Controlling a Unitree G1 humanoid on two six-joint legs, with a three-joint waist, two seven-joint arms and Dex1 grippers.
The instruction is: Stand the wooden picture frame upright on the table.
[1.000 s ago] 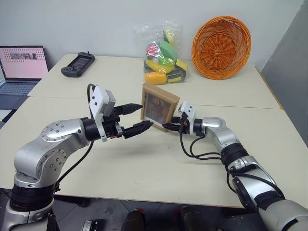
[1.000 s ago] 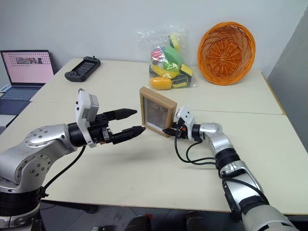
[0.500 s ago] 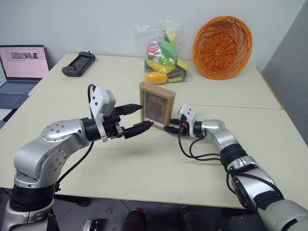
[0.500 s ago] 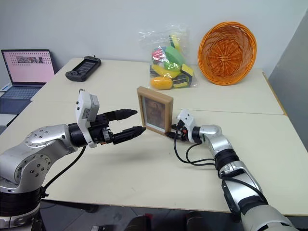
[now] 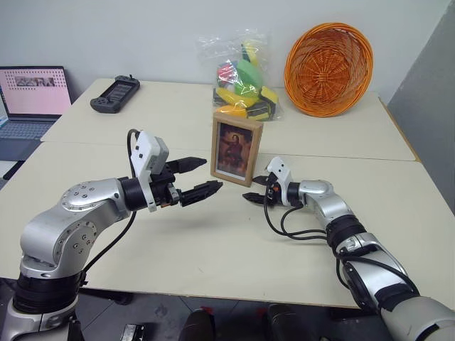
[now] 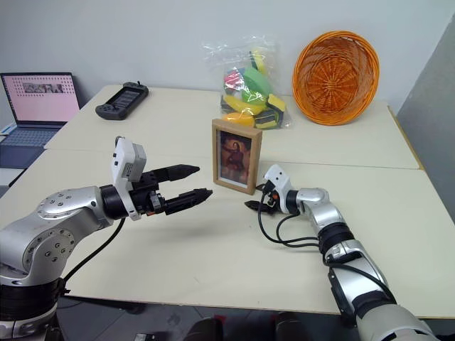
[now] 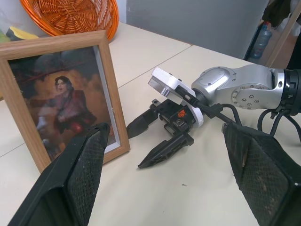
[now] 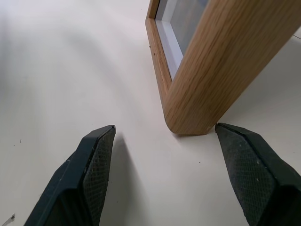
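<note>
Wooden picture frame [image 5: 235, 151] upright, back hidden; both grippers [image 5: 194, 177] [image 5: 256, 190] wide apart, empty.

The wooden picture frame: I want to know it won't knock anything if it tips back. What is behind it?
Behind the wooden picture frame, bare table, then a clear bag of colourful items farther back. The frame's back panel and stand face away, hidden.
</note>
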